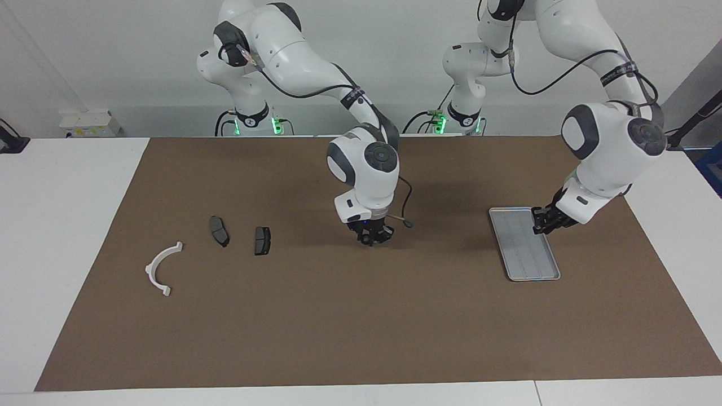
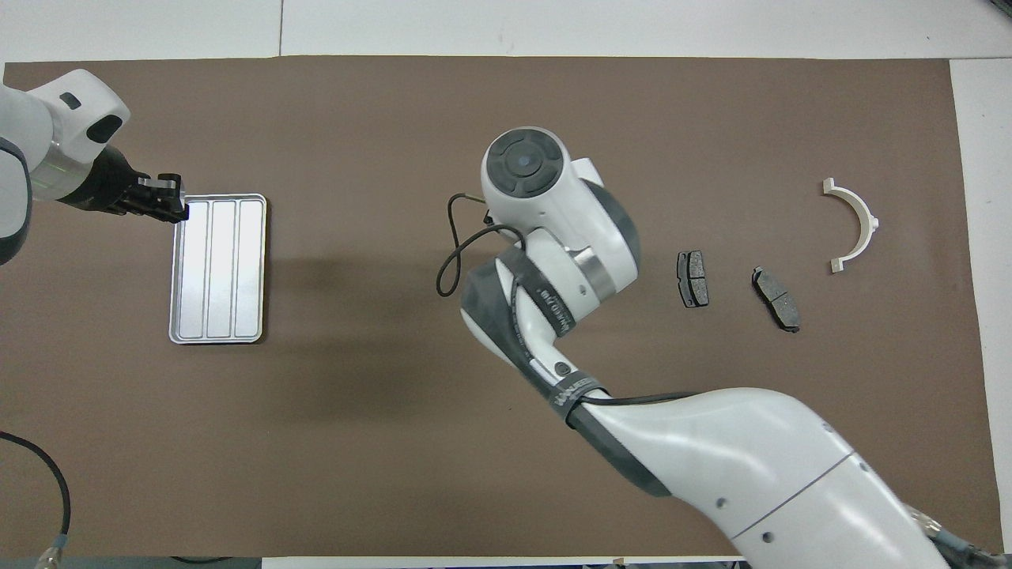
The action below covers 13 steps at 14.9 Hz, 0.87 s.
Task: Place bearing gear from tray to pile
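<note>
My left end effector (image 1: 546, 221), partly open, hangs over the tray (image 1: 527, 256) rim. My right end effector (image 1: 369, 235) hangs over mid-desk (image 1: 67, 225), grip not tellable. The gear is likely small, stiff and slick, so pinch it across its rim.

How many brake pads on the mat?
2. One brake pad lies nearer the right gripper, which hangs over mid-mat; the other pad lies between the first and the white bracket, toward the right arm's end. None looks hidden.
</note>
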Motion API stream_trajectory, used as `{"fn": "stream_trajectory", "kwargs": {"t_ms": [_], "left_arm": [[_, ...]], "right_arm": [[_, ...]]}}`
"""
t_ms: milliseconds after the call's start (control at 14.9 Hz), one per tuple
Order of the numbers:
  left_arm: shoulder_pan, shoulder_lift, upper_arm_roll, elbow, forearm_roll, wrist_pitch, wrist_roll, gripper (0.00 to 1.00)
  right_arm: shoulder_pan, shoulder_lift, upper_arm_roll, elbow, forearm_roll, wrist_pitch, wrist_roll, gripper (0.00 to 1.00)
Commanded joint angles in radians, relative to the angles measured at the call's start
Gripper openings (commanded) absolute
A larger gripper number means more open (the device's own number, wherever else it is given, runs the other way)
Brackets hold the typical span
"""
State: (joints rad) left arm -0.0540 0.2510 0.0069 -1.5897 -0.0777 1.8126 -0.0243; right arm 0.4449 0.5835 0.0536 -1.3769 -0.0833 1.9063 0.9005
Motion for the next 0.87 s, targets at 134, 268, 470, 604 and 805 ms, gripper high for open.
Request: {"fn": "stream_trajectory", "kwargs": {"t_ms": [134, 268, 470, 604, 805], "left_arm": [[-0.318, -0.015, 0.008, -0.021, 0.084, 0.052, -0.501, 0.0], [-0.439, -0.025, 0.005, -0.056, 0.084, 0.111, -0.673, 0.0], [-0.591, -0.012, 0.004, -0.127, 0.084, 0.229, -0.848, 0.0], [-0.639, 0.023, 0.005, -0.165, 0.084, 0.299, -0.897, 0.0], [-0.653, 0.095, 0.007, -0.165, 0.088, 0.358, -0.914, 0.0]], "right_arm": [[-0.231, -0.085, 0.015, -0.008, 0.05, -0.118, -0.426, 0.0], [-0.297, -0.085, 0.015, -0.017, 0.046, -0.107, -0.483, 0.0], [-0.363, -0.085, 0.012, -0.06, 0.033, -0.04, -0.508, 0.0], [-0.411, -0.083, 0.011, -0.155, 0.017, 0.093, -0.555, 0.0], [-0.465, -0.07, 0.011, -0.221, -0.015, 0.206, -0.618, 0.0]]}}
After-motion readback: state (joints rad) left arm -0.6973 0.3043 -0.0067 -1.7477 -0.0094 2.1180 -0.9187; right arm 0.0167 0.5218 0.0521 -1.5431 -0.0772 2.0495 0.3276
